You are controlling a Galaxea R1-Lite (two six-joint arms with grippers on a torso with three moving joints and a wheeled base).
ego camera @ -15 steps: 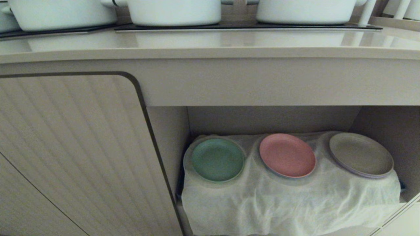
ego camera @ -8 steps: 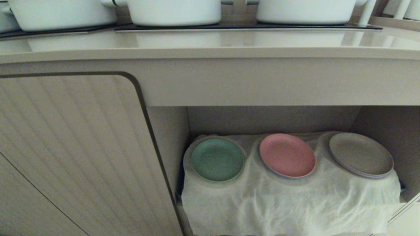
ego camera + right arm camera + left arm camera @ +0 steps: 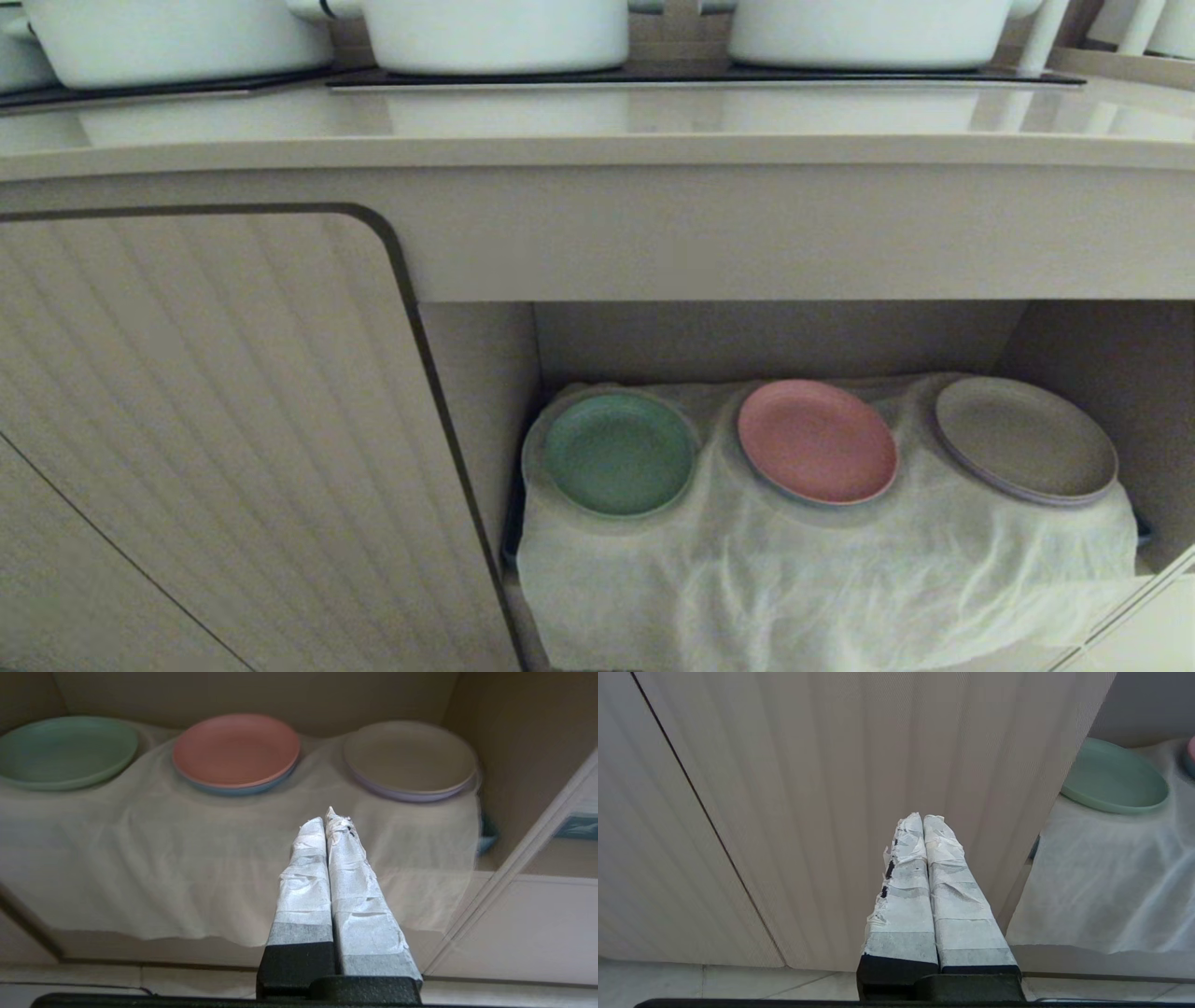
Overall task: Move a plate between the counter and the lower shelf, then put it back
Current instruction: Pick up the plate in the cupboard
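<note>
No brand, label or writing can be read on anything in view.

The plate [image 3: 619,455], mint green, lies in the lower shelf [image 3: 775,341], seated in the left round hollow of the wrinkled white cloth [image 3: 822,579], close to the shelf's left wall. Just beside it, in the middle hollow, a pink plate [image 3: 817,441] rests on a blue one whose rim shows beneath it in the right wrist view. In the right hollow, near the right wall, a beige plate [image 3: 1025,439] sits on a pale lilac one. That makes five plates that can be counted, in three spots along one row; the three spots do not touch each other.

The cloth hangs over the shelf's front edge, and the opening above the plates, up to the underside of the tabletop [image 3: 597,121], stands free. Left of the shelf is a ribbed cabinet door [image 3: 215,429].

On the tabletop, at its far edge, four white pots [image 3: 495,33] stand on black cooktop glass [image 3: 700,77]; the strip between them and the thick front edge is bare.

Neither arm shows in the head view. The left end effector [image 3: 923,819] is closed with nothing in it, in front of the ribbed door. The right end effector [image 3: 326,816] is likewise closed and empty, in front of the shelf's front edge, apart from all the plates.
</note>
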